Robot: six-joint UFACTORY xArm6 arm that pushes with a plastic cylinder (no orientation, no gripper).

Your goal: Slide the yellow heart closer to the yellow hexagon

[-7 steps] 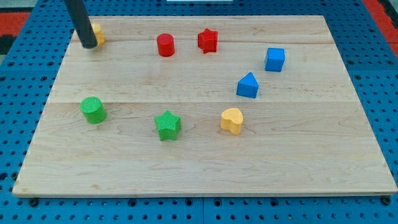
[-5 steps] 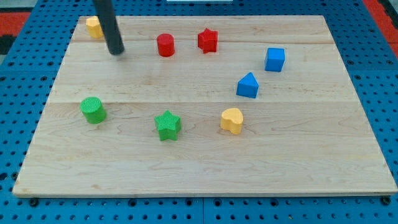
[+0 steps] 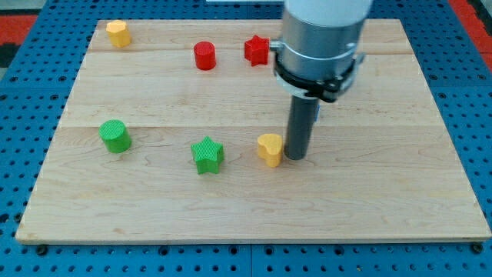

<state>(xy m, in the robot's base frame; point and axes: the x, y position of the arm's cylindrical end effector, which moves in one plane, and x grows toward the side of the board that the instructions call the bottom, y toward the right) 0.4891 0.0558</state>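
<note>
On the pale wooden desk (image 3: 430, 192), the ridged green star (image 3: 207, 154) lies nearest. Just to its right sits the smooth yellow heart (image 3: 269, 148), with the dark rod's tip (image 3: 296, 158) touching its right side; the arm carries no hand. The ribbed green cylinder (image 3: 115, 136) sits left. Farther back stand the red cylinder (image 3: 204, 55), the red star (image 3: 257, 50) and the yellow hexagon (image 3: 118, 33), far from the heart.

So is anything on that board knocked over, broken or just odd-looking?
Nothing stands out. The blocks all sit flat and intact on the wooden board. My tip is right beside the yellow heart, on the view's right; the arm hides part of the board behind it.
</note>
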